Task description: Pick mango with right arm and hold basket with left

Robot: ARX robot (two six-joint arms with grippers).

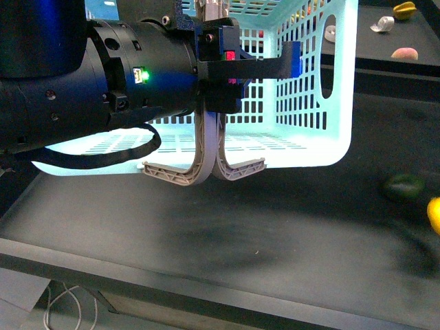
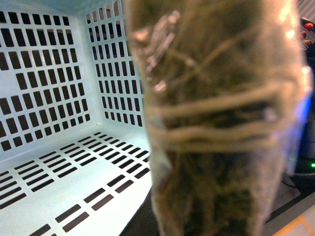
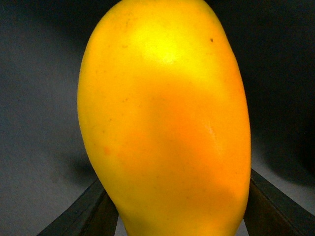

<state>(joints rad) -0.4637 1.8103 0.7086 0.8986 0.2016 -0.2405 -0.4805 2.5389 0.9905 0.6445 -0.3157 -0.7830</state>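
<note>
Straddling the smooth yellow-orange mango [image 3: 165,123], right gripper [image 3: 174,201] shows unclear contact; left gripper [image 1: 213,69] clamps the turquoise basket [image 1: 302,89] handles [image 1: 206,165].

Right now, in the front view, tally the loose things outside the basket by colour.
Yellow: 2, the mango and a back piece
Dark green: 1, a green fruit
Pink: 1, a pink fruit
White: 2, a white roll and a pale thing behind the basket
Total: at least 6, all outside the basket
</note>
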